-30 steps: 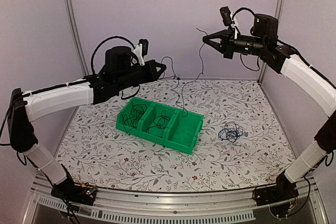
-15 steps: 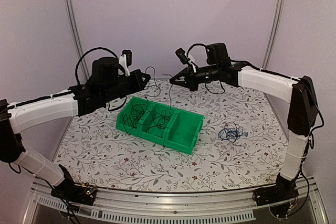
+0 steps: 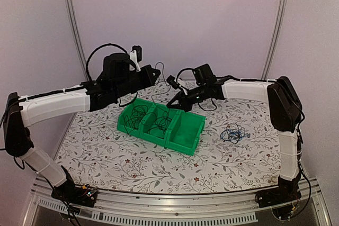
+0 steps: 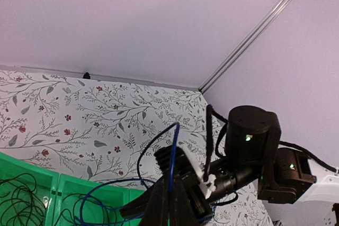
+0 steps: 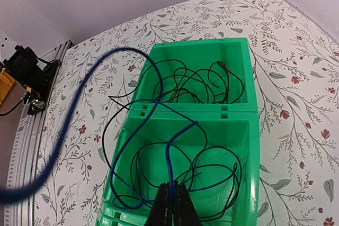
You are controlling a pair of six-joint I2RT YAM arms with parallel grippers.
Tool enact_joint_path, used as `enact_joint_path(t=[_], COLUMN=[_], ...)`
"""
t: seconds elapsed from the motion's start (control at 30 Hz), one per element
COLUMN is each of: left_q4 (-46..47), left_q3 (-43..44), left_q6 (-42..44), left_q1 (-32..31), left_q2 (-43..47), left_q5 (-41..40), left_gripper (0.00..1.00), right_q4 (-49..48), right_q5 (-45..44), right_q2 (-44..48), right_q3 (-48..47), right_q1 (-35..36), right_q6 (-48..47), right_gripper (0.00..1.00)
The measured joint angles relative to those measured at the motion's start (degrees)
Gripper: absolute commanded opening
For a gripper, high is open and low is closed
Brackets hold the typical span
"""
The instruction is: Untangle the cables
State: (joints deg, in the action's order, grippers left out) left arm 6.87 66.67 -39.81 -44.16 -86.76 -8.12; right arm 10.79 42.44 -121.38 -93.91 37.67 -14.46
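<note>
Right gripper (image 3: 174,104) now hangs low over the green bin (image 3: 183,144), at the bin's 1 o'clock edge, and its fingers are pressed together on a thin blue cable (image 5: 168,157). One second before this moment the same gripper is high up at 1 o'clock of the table (image 3: 106,152), well apart from the bin, with a cable hanging long below it. Half a second later it is already halfway down, so the change is a big swing downward and toward the middle. The left gripper (image 3: 155,71) moves much less. It stays raised at 11 o'clock of the bin, and in its own wrist view its fingers are also closed on the blue cable, which rises from them and bends away in an arc. Because the two grippers are now near each other, the cable between them is slack. In the right wrist view it falls in loose loops into the middle compartment. Black cables (image 5: 204,78) lie in the left compartment and a few in the middle one; the right compartment looks empty. I judge that the blue cable is freed and is being laid into the bin, so this step is nearly finished. A small tangle (image 3: 232,133) of blue and dark wire waits on the table at 3 o'clock of the bin, so the task is not complete.
</note>
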Motion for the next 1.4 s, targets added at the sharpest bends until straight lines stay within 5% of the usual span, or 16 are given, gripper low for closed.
enact_joint_path(t=[0.27, 0.47, 0.67, 0.97, 1.17, 1.4], left_q4=[6.0, 11.5, 12.3, 12.2, 9.5, 1.6], left_q3=[8.8, -1.9, -14.0, -13.5, -9.4, -1.1], left_q6=[6.6, 5.7, 1.0, -1.3, -0.7, 1.0], left_q1=[-3.5, -3.8, -4.0, -4.1, -4.2, -5.2], left_q2=[-1.9, -1.0, -0.9, -3.2, -9.5, -18.2], left_q5=[-0.8, -3.0, -7.3, -9.5, -9.0, -9.1], left_gripper=[0.0, 0.0, 0.0, 0.0, 0.0, 0.0], right_q4=[1.2, 1.7, 2.7, 7.7, 12.2, 14.8], right_q5=[-0.7, -2.1, -4.8, -7.0, -9.6, -10.7], right_q2=[-3.2, -4.5, -6.6, -6.2, 1.4, 16.8], right_q3=[-1.3, -1.4, -2.1, -4.1, 1.2, 11.8], right_q1=[1.0, 1.1, 1.1, 1.0, 0.0, -7.6], right_q6=[-1.7, -2.8, -4.7, -8.1, -11.3, -14.2], right_gripper=[0.0, 0.01, 0.17, 0.43, 0.56, 0.53])
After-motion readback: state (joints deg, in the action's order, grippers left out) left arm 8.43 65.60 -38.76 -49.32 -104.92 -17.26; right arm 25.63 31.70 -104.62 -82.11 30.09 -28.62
